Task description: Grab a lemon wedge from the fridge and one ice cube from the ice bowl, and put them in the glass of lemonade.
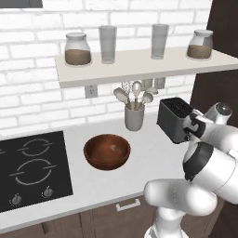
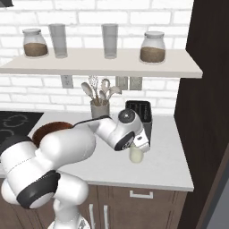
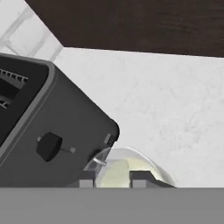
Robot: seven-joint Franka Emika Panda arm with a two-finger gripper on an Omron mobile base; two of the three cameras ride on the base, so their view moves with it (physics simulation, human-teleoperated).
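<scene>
We see the gripper (image 3: 113, 181) poised directly over the glass of lemonade (image 3: 127, 168), its two dark fingertips (image 3: 86, 182) standing a little apart above the pale yellow liquid. Nothing sits between them; the jaws are slightly parted and the gap shows only the liquid below. In the right base view the glass of lemonade (image 2: 136, 155) stands on the white counter (image 2: 165, 152) just under the hand, in front of the black toaster (image 2: 142, 112). In the hand view the toaster (image 3: 48, 127) lies just left of the gripper, its knob facing the camera. In the left base view the ice bowl (image 1: 107, 151) rests on the counter well to the left of the hand, with a small pale ice cube (image 1: 114, 148) inside it. A grey utensil cup (image 1: 134, 116) stands behind the bowl, against the brick wall.
</scene>
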